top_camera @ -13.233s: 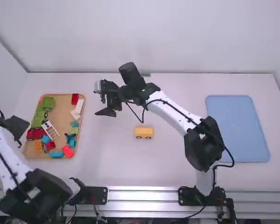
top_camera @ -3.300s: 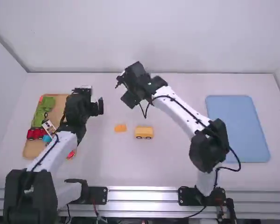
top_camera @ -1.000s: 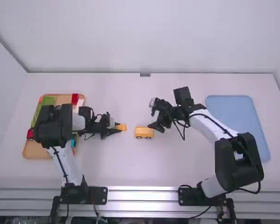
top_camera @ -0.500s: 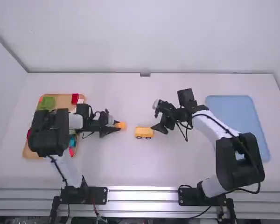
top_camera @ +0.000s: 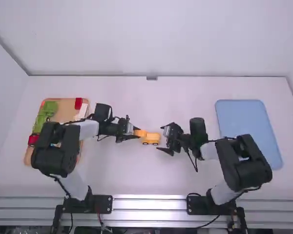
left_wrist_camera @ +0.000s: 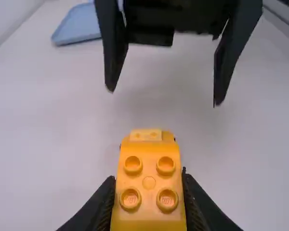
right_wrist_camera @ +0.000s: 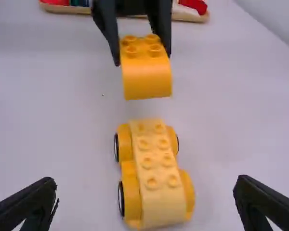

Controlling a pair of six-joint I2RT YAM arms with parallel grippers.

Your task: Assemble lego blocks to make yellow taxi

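Taxi [right_wrist_camera: 159, 202], part-built | on table [top_camera: 136, 175], ahead of right pincer [right_wrist_camera: 145, 185], near, centred on its gap | right: spread wide, empty | left pincer [right_wrist_camera: 143, 58]: closed on block [right_wrist_camera: 147, 82], raised beyond Taxi | risk: crooked seating from poor stud alignment; sliding if pressed unbraced | writing: tiny marks atop block, unread

Blocks [top_camera: 50, 107] lie in a tray [top_camera: 66, 112] on the worktop's [top_camera: 136, 175] left; the car base [top_camera: 151, 139] sits about mid-way, a held block [top_camera: 140, 133] just left, another tray [top_camera: 249, 131] at right.
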